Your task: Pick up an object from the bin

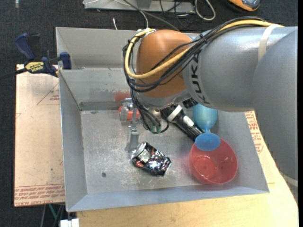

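On the left, your bin has a bare grey floor, so there is room to come down without bumping anything. Next comes your end effector. It hangs straight down under the big orange cover, low over the floor near the middle of the bin. You cannot tell from here if it is spread or pressed together, because it looks like one thin grey piece.

Just beside its tip, a little to the right and toward the front wall, lies a crumpled shiny thing, black and silver with bits of red. It may be touching the tip, but that is hard to see. It lies alone, so I think it is the easy one to pick. Nothing is lifted yet.

Further right, a black pen with a white end lies partly under the arm. Then a blue cup rests against a red bowl in the front right corner. I think the sloping walls make things slide together there.
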Available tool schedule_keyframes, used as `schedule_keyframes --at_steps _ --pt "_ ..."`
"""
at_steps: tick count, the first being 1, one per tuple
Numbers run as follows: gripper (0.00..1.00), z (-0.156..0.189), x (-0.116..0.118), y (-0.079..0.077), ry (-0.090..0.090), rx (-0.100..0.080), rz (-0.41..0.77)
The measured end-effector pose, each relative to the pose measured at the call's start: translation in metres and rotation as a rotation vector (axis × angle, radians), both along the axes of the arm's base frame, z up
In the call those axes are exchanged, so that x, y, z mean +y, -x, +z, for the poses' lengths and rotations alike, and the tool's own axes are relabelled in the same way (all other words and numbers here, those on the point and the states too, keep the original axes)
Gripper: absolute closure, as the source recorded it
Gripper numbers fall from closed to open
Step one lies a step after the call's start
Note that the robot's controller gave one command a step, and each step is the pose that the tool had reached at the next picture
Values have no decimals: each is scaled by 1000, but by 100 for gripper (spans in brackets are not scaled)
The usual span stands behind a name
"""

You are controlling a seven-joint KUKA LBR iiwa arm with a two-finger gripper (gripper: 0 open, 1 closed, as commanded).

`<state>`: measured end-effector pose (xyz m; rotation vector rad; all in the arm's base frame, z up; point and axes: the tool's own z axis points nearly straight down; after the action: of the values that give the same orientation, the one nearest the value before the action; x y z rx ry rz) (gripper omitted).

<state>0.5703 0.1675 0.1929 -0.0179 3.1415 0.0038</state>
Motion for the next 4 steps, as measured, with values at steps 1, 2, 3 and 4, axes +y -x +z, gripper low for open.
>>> schedule_keyframes --at_steps 1,2,3,4 --pt "100 -16 -11 -17 -3 -9 0" --pt "0 -16 -11 -17 -3 -9 0" --pt "0 -16 -11 -17 -3 -9 0" --pt "0 -63 -20 -2 -2 -6 43"
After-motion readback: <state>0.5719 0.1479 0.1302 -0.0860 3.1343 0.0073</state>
